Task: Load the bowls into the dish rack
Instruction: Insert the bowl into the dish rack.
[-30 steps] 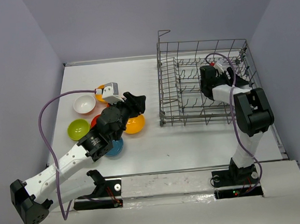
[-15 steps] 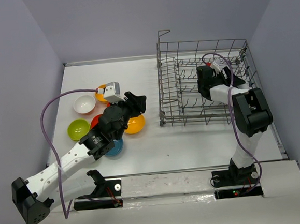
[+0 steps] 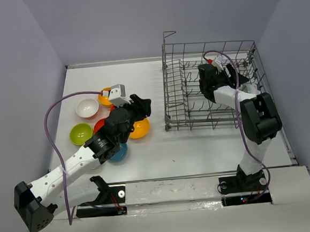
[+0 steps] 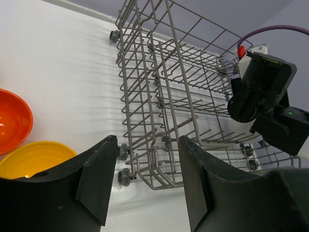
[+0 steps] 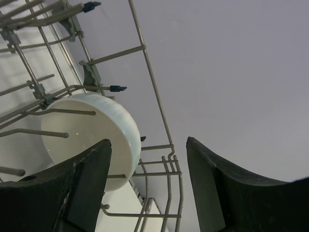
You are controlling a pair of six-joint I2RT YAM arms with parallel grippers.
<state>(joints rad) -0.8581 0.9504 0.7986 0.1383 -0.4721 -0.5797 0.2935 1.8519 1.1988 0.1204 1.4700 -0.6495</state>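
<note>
The grey wire dish rack (image 3: pixel 186 100) stands at the right; it also shows in the left wrist view (image 4: pixel 159 72). My right gripper (image 3: pixel 210 82) is inside it, open and empty (image 5: pixel 148 142). A white bowl (image 5: pixel 91 137) stands on edge among the tines just right of its fingers. My left gripper (image 3: pixel 142 104) is open and empty (image 4: pixel 147 140), above an orange-yellow bowl (image 3: pixel 139 129) and facing the rack. White (image 3: pixel 87 107), lime green (image 3: pixel 81 133), red (image 3: pixel 99 124), blue (image 3: pixel 118 152) and small orange (image 3: pixel 105 96) bowls lie at the left.
The left wrist view shows a red-orange bowl (image 4: pixel 12 121) and the yellow bowl (image 4: pixel 36 157) at its left, and the right arm (image 4: pixel 263 92) inside the rack. Purple walls close in the table on three sides.
My right gripper has moved towards the far left inside the rack. My left arm has crept slightly forward; its gripper stays open over the orange-yellow bowl.
</note>
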